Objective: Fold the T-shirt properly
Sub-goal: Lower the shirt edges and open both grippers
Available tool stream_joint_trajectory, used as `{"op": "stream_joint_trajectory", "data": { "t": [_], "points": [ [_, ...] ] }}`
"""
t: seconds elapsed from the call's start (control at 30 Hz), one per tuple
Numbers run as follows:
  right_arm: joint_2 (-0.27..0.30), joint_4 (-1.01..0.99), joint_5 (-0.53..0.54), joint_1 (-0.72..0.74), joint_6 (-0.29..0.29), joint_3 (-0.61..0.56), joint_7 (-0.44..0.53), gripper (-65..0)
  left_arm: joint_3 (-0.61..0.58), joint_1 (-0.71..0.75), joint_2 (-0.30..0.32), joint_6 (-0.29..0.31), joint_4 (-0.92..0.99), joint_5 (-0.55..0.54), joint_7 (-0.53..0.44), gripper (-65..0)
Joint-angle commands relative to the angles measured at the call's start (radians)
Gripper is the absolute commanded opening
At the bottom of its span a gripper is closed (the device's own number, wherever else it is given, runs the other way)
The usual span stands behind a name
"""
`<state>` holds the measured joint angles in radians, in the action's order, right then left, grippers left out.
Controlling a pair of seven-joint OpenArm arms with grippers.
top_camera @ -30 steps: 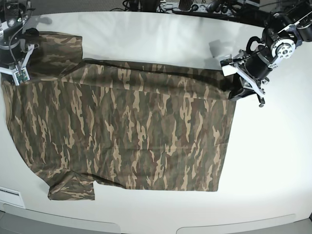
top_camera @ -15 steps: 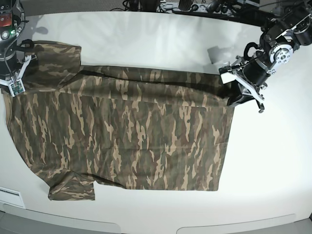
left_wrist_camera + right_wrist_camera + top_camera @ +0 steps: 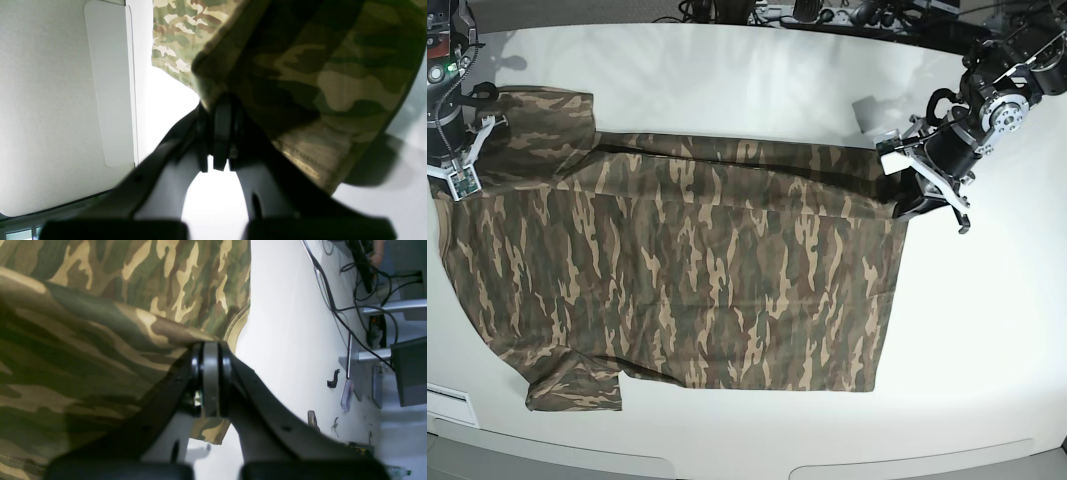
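Compared with a second earlier, the left gripper [image 3: 905,200] had moved slightly toward the near edge of the table [image 3: 757,70], carrying its corner of the T-shirt [image 3: 687,280] with it, and the right gripper [image 3: 465,172] had drawn a little farther toward the far corner on its own side. The folded band of cloth along the far edge of the shirt looked flatter and more taut than before.

The left gripper's jaws were pressed together on a pinch of camouflage cloth at the hem corner, as the left wrist view showed [image 3: 218,133]. The right gripper's jaws were likewise clamped on a fold of the shirt near a seamed edge [image 3: 238,323], seen in the right wrist view [image 3: 210,380].

The T-shirt lay spread across the middle of the white table, olive, brown and tan streaks running across its width. One short sleeve [image 3: 577,385] pointed toward the near edge, slightly rumpled; the other [image 3: 547,110] lay near the far corner beside the right gripper.
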<state>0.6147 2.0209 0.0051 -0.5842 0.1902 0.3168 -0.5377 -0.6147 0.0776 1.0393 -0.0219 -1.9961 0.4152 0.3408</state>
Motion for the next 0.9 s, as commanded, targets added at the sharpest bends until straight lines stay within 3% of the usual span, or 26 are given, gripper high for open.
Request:
{"op": "stream_joint_trajectory", "data": {
  "t": [0.0,0.4,0.63,0.67,0.7,0.77,0.8,0.87],
  "points": [
    [0.02,0.012,0.007,0.003,-0.022,0.011,0.022,-65.0,0.009,-0.009,0.019,-0.014,-0.011,-0.013,0.0,-65.0],
    [0.02,0.011,0.048,0.017,-0.005,0.01,0.022,-65.0,0.009,-0.008,0.018,0.068,-0.011,-0.088,0.056,-65.0],
    [0.02,0.005,0.048,0.017,-0.006,0.01,0.027,-65.0,0.009,-0.008,0.017,0.042,-0.011,-0.087,0.043,-65.0],
    [0.02,0.005,0.048,0.017,-0.007,0.01,0.027,-61.3,0.009,-0.009,0.014,0.006,-0.011,-0.08,0.045,-65.0],
    [0.02,0.005,0.047,0.018,-0.019,0.01,0.026,-51.6,0.009,-0.009,0.01,-0.045,-0.011,-0.07,0.045,-63.0],
    [0.02,0.005,0.048,0.019,-0.074,0.01,0.026,-33.6,0.009,-0.009,0.005,-0.132,-0.011,-0.077,0.049,-49.2],
    [0.02,0.005,0.048,0.019,-0.114,0.01,0.023,-28.0,0.009,-0.008,0.002,-0.163,-0.011,-0.097,0.049,-43.3],
    [0.02,0.005,0.052,0.019,-0.158,0.01,0.009,-25.6,0.009,-0.008,-0.01,-0.191,-0.011,-0.174,0.056,-37.4]
  ]
}}
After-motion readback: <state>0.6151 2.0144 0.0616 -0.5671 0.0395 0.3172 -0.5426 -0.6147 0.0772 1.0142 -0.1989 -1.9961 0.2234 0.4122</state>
